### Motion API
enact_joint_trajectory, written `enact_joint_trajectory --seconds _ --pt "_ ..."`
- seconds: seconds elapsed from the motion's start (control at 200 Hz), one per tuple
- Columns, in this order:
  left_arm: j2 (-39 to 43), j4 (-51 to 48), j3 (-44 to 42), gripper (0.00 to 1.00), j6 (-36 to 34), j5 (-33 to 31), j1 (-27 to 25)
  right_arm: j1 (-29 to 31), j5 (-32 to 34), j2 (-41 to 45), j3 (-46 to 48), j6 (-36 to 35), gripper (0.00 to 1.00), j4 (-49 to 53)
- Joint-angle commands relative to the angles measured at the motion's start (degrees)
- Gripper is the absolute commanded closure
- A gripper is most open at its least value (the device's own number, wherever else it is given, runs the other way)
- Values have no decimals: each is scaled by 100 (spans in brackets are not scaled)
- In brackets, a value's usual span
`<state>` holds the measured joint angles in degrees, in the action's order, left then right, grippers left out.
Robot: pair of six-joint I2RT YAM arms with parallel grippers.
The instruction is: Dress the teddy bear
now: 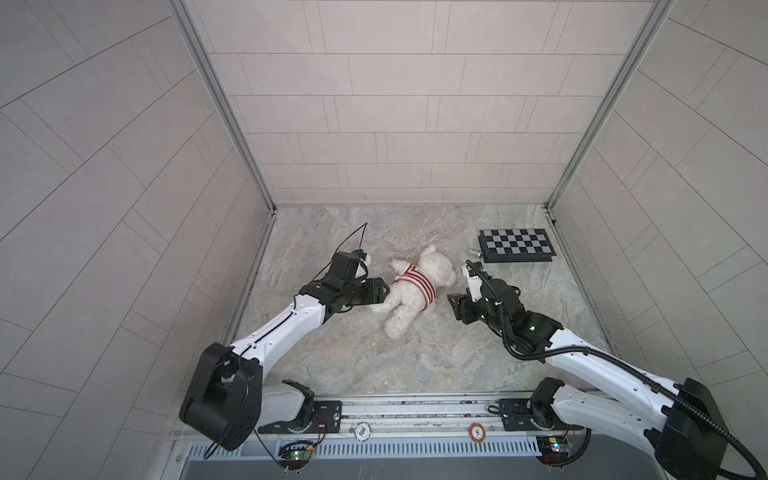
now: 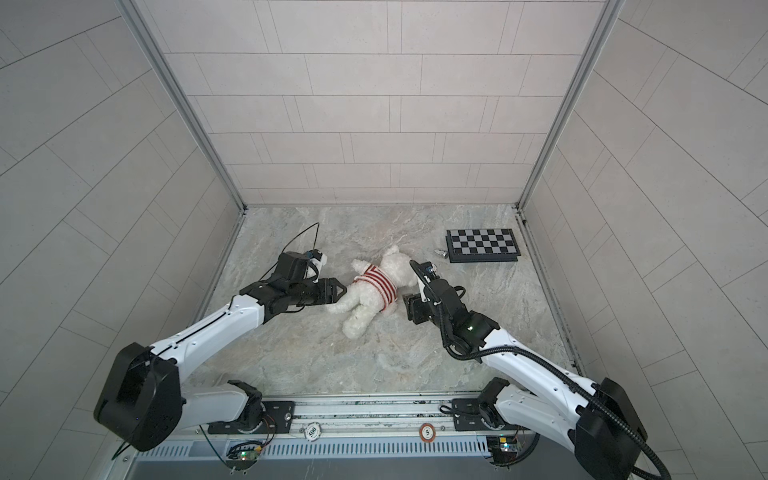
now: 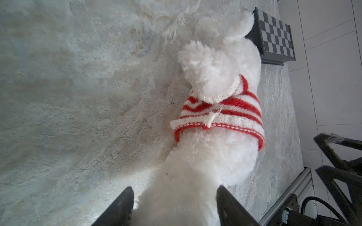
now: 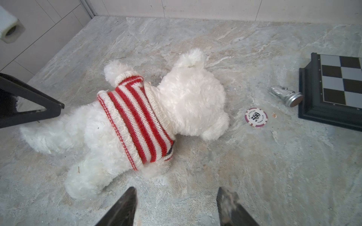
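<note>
The teddy bear (image 1: pixel 436 270) (image 2: pixel 395 270) lies face down on the marble table, head toward the back right and legs toward the front left. A red-and-white striped sweater (image 1: pixel 417 286) (image 4: pixel 137 121) covers its torso, with one arm through a sleeve. My left gripper (image 1: pixel 380 299) (image 3: pixel 175 188) is open at the bear's rear, with one white leg (image 3: pixel 176 195) between its fingers. My right gripper (image 1: pixel 457 307) (image 4: pixel 177 188) is open just off the bear's side, over bare table, with nothing between its fingers.
A folded chessboard (image 1: pixel 515 245) lies at the back right with a silver chess piece (image 4: pixel 288 95) beside it. A poker chip (image 4: pixel 256 117) lies on the table near the bear's head. Two more chips (image 1: pixel 362 432) sit on the front rail. Tiled walls close in three sides.
</note>
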<state>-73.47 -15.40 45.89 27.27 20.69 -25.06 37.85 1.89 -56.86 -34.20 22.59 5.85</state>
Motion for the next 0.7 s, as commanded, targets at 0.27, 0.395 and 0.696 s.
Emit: enact_joint_trajectory --seconds 0.27,0.395,0.696 --pt "-451 219 416 30 511 -1404 -1748 -93 -75 180 105 95 32 -48" --pt "-855 506 506 29 547 -1417 -1748 -93 -58 309 179 126 31 29" --pt "-1698 999 524 33 723 -1408 -1590 -93 2 657 378 219 30 124"
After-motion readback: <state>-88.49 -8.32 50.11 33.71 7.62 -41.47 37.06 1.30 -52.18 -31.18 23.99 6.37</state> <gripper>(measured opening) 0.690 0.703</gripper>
